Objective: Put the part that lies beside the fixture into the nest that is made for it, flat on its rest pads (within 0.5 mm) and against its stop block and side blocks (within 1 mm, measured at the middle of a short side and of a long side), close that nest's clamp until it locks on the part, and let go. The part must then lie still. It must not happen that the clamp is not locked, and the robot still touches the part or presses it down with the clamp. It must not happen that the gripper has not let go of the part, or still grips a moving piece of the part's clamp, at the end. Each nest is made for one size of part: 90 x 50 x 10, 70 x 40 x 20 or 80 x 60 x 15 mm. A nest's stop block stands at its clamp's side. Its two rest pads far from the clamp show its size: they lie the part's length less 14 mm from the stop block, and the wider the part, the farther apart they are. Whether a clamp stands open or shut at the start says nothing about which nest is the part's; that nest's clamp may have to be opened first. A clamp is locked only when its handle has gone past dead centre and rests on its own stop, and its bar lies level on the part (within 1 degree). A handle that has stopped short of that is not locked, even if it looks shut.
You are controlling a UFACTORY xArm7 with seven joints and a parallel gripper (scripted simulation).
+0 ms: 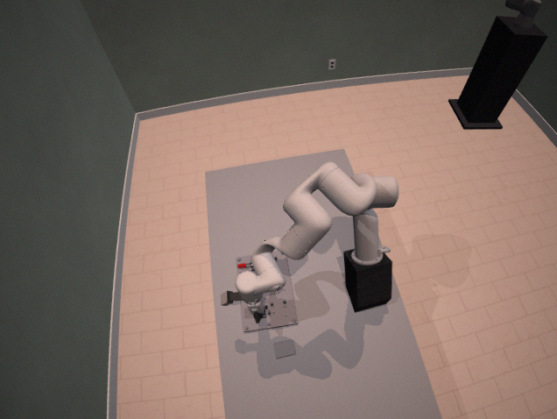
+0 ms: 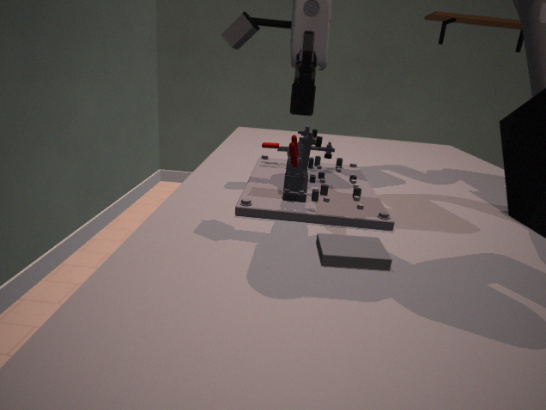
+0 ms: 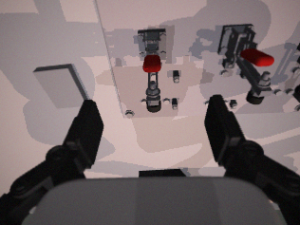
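The part, a flat grey block (image 1: 284, 348) (image 2: 350, 246) (image 3: 59, 84), lies on the table beside the fixture plate (image 1: 293, 316) (image 2: 264, 207) (image 3: 190, 122). The plate carries nests of small dark pads and blocks, and clamps with red handles. The near clamp's red handle (image 2: 294, 149) (image 3: 153, 63) stands upright. A farther clamp's red handle (image 1: 242, 266) (image 2: 269, 144) (image 3: 256, 57) lies level. My gripper (image 1: 257, 317) (image 2: 302, 105) (image 3: 152, 110) is open and empty. It hangs above the near clamp, clear of its handle.
The arm's black base pedestal (image 1: 367, 283) (image 2: 524, 163) stands on the table to the right of the fixture. A black pillar (image 1: 495, 67) stands in the far corner of the room. A wall shelf (image 2: 472, 20) is at the back right.
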